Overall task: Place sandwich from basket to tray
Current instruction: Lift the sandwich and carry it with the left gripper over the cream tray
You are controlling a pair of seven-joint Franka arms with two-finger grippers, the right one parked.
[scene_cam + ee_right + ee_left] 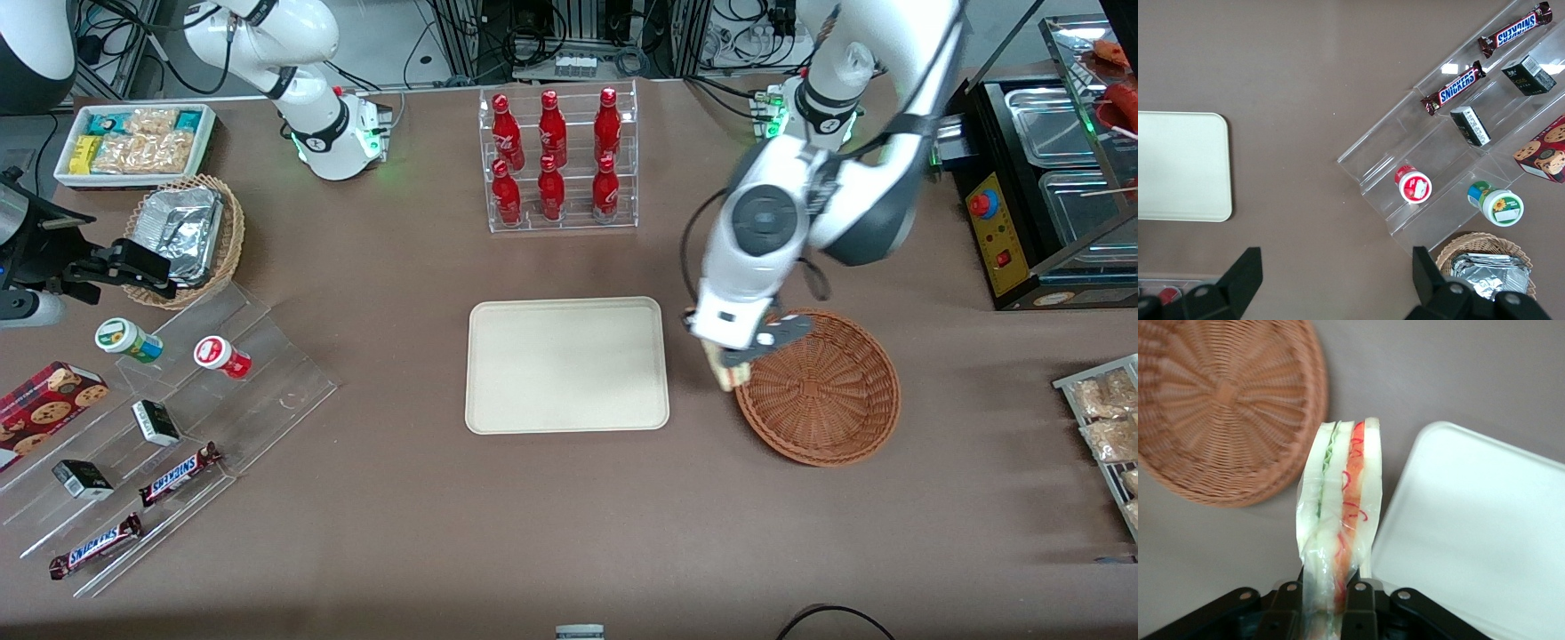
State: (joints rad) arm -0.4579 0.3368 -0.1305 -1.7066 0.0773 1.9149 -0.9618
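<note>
The left arm's black two-finger gripper hangs above the bare brown table in the gap between the shallow round reddish-brown wicker basket and the flat cream rectangular tray with rounded corners. Its fingers are closed tight on the narrow end of the small triangular sandwich of pale bread in clear wrap, which is lifted clear of the basket and sticks out from the gripper with its red, orange and green filling edge showing. In the front view the sandwich peeps out beneath the wrist, just at the basket's rim on the side facing the tray. The tray lies bare, just beside this spot.

Farther from the front camera than the tray stands a clear acrylic rack of six red bottles. Toward the parked arm's end of the table are a stepped clear display with chocolate bars, small dark boxes and two small tubs, a lighter tan wicker basket holding crinkled silver foil packs, and a white tub of snack packets.
</note>
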